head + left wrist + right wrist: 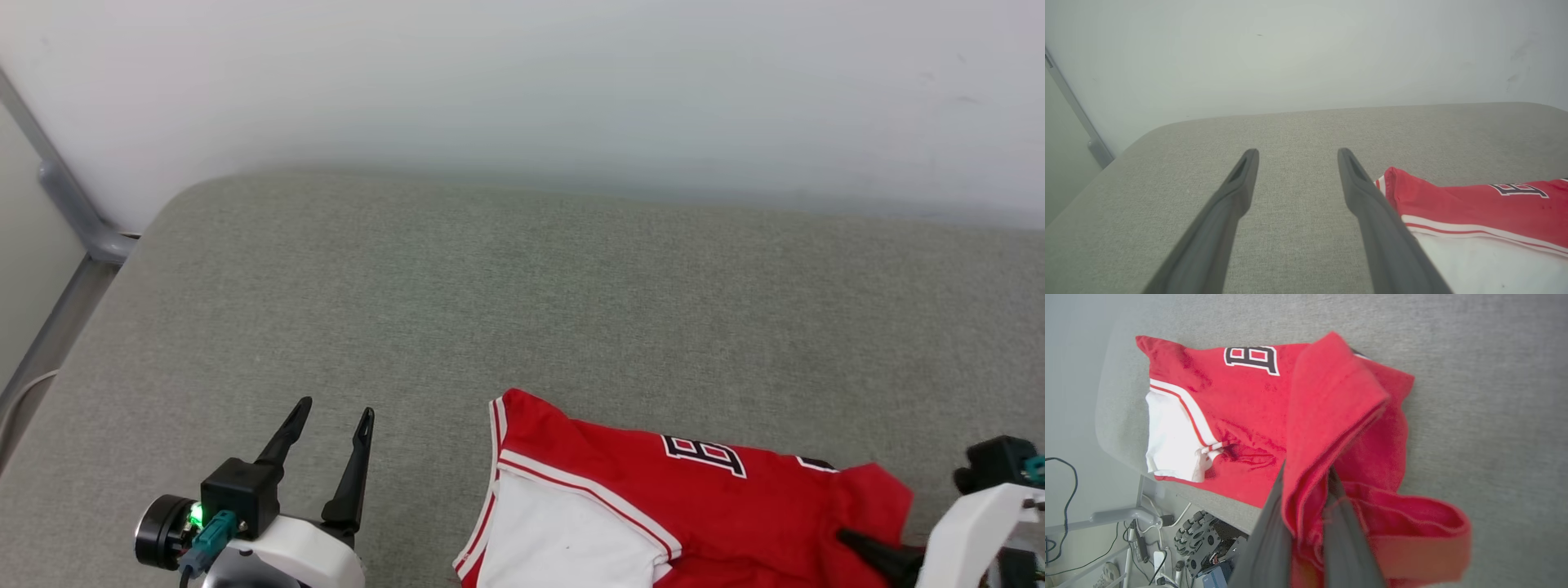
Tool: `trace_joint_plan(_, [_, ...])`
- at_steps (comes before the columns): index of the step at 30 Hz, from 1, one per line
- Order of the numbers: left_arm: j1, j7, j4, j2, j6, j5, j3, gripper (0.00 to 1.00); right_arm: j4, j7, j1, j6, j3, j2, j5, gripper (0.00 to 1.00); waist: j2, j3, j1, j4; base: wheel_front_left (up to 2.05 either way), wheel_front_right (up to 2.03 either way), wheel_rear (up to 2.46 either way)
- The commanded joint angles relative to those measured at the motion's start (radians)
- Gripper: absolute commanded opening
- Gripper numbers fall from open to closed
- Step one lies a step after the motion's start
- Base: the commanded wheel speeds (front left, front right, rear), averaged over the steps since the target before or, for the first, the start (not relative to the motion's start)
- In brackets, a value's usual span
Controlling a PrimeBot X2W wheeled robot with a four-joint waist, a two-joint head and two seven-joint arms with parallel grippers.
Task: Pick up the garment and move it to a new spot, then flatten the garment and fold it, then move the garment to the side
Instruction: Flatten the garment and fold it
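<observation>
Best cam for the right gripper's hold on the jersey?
Right wrist view: the right gripper is shut on a bunched red fold of the garment. Head view catches one dark finger at the garment's edge; left wrist view shows its white sleeve and lettering.

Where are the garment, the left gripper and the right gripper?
garment (pixel 620 467), head view, red body fabric above the white sleeve.
left gripper (pixel 1298 153), left wrist view, midway between its open fingertips.
right gripper (pixel 1306 473), right wrist view, between fingertips pinching a red fold.
</observation>
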Motion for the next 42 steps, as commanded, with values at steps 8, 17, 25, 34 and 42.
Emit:
trace_joint_plan(8, [0.043, -0.002, 0.002, -0.017, -0.011, 0.017, 0.015, 1.0, -0.175, 0.136, 0.023, -0.001, 0.088, 0.149, 0.028, 0.0, 0.0, -0.029, 0.0001, 0.049, 0.0, 0.0, 0.0])
trace_joint_plan(17, [0.037, -0.002, 0.005, -0.024, -0.021, 0.027, 0.023, 1.0, -0.157, 0.105, -0.057, -0.001, 0.187, 0.245, 0.052, 0.0, 0.0, -0.024, 0.0001, 0.093, 0.0, 0.0, 0.0])
trace_joint_plan(25, [0.024, -0.002, 0.013, -0.024, -0.027, 0.03, 0.027, 1.0, 0.009, -0.055, -0.145, -0.001, 0.328, 0.248, 0.121, 0.0, 0.0, -0.006, 0.0001, 0.13, 0.0, 0.0, 0.0])
trace_joint_plan(34, [0.014, -0.002, 0.019, -0.041, -0.032, 0.035, 0.025, 1.0, 0.25, -0.239, -0.263, -0.001, 0.413, 0.248, 0.068, 0.0, 0.0, 0.016, 0.0001, 0.159, 0.0, 0.0, 0.0])
trace_joint_plan(42, [0.017, -0.002, 0.029, -0.049, -0.035, 0.041, 0.03, 1.0, 0.361, -0.34, -0.322, -0.001, 0.496, 0.248, 0.122, 1.0, 0.0, 0.021, 0.0001, 0.164, 0.0, 0.0, 0.0])
